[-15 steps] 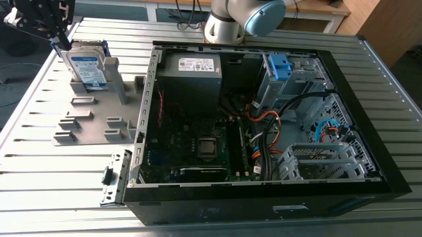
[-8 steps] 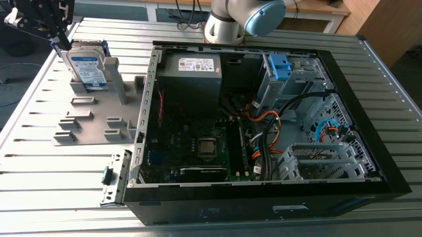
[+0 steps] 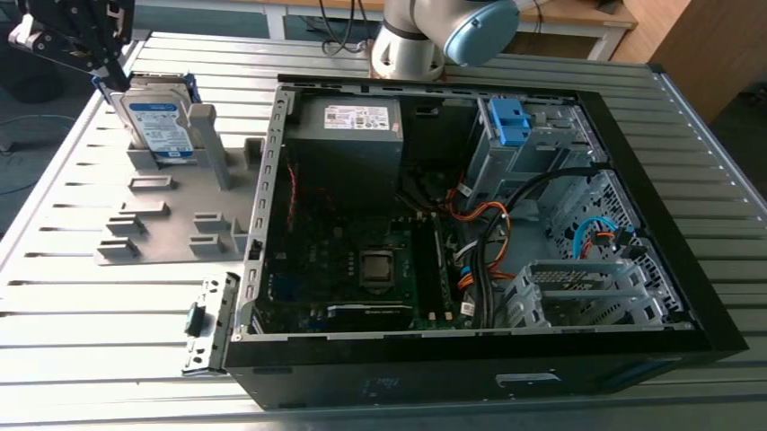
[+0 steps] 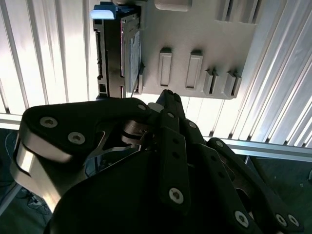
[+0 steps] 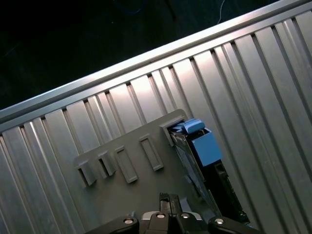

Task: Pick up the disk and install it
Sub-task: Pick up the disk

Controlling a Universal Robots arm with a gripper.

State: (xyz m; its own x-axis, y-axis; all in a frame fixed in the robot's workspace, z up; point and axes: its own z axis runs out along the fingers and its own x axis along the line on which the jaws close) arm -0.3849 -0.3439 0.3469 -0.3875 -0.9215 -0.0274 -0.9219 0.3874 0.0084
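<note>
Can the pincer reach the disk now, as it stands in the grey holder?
Probably yes. The disk stands upright in the holder, outside the case, with its top edge bare. The pincer hangs close by that edge, and nothing lies between them.

A ribbed silver metal surface (image 3: 72,296) carries a flat grey plastic fixture plate (image 3: 156,215) with raised rectangular blocks and slots. The plate lies just beside an open black computer case (image 3: 480,377), on the exterior view's left of it. Both wrist views show the plate's row of small blocks (image 5: 131,156).

Inside the case, a grey boxy power supply (image 3: 348,144) with a white label sits at the far end, above a dark motherboard (image 3: 312,260) with a square silver processor socket (image 3: 377,267). Toward the exterior view's right stands a silver drive cage (image 3: 545,153) with a blue plastic latch (image 3: 509,121). Orange cables (image 3: 486,215) and black ones run between the board and the cage, and a light blue cable (image 3: 587,235) lies further right. Wooden furniture (image 3: 707,45) stands beyond the surface's far corner.
</note>
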